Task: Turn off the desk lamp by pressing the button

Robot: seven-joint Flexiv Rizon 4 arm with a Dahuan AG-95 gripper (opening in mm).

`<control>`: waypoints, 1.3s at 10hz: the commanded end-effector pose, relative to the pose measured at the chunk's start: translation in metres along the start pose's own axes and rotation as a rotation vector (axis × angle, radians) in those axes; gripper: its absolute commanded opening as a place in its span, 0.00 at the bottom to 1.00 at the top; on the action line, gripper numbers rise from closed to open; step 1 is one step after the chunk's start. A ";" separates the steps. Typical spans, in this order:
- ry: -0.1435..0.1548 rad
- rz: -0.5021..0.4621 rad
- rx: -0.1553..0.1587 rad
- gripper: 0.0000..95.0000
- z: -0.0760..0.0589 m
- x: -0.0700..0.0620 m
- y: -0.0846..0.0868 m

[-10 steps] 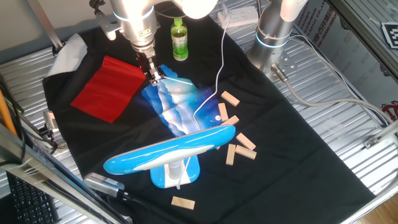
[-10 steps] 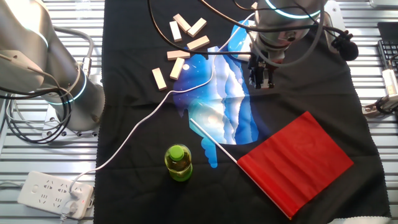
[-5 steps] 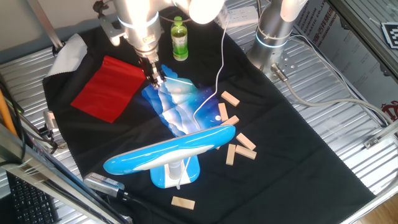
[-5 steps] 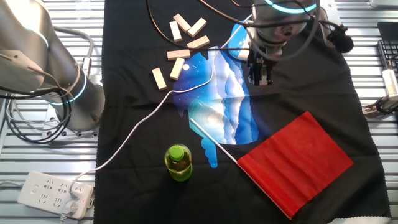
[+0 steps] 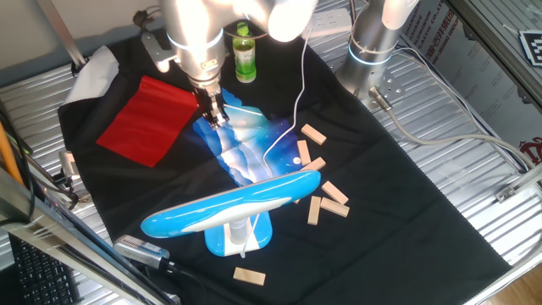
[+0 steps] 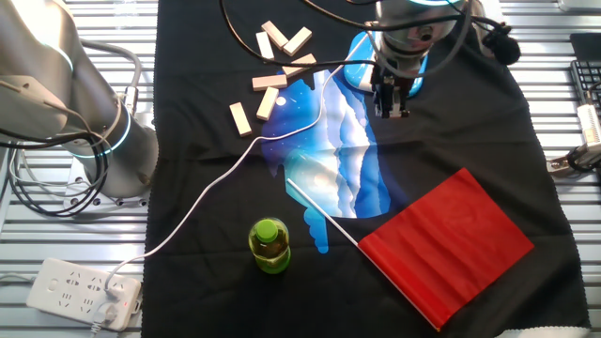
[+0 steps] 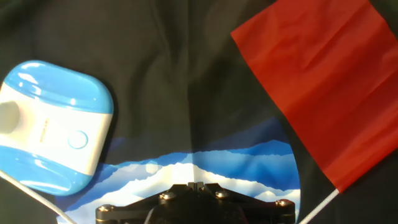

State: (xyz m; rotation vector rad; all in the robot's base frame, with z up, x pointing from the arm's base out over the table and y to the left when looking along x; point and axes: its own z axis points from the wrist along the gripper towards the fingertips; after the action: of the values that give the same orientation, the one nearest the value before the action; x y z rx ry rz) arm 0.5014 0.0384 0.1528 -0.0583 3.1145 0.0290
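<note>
The desk lamp (image 5: 229,206) stands at the front of the black cloth, its long sky-blue and white head over the blue base (image 5: 240,237). In the hand view the base (image 7: 56,124) shows at the left, with a round button (image 7: 78,139) on its white strip. My gripper (image 5: 217,117) hangs over the far end of the blue-and-white patterned sheet (image 5: 241,148), well short of the lamp. It also shows in the other fixed view (image 6: 392,105). In the hand view the fingertips (image 7: 196,185) touch each other and hold nothing.
A red cloth (image 5: 148,119) lies left of the gripper. A green bottle (image 5: 245,52) stands behind it. Several wooden blocks (image 5: 322,191) lie right of the lamp, and one lies in front (image 5: 249,275). The thin white cord (image 5: 298,93) crosses the sheet.
My gripper has moved a short way along the patterned sheet toward the lamp. The lamp and the other things have not moved.
</note>
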 end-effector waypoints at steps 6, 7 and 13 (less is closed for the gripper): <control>-0.025 0.004 -0.002 0.00 0.010 -0.003 0.020; -0.025 0.004 -0.005 0.00 0.011 -0.005 0.022; -0.032 0.005 -0.005 0.00 0.022 -0.016 0.042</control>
State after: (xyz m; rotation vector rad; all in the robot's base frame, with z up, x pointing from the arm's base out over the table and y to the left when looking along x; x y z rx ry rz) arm 0.5177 0.0818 0.1295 -0.0518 3.0818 0.0353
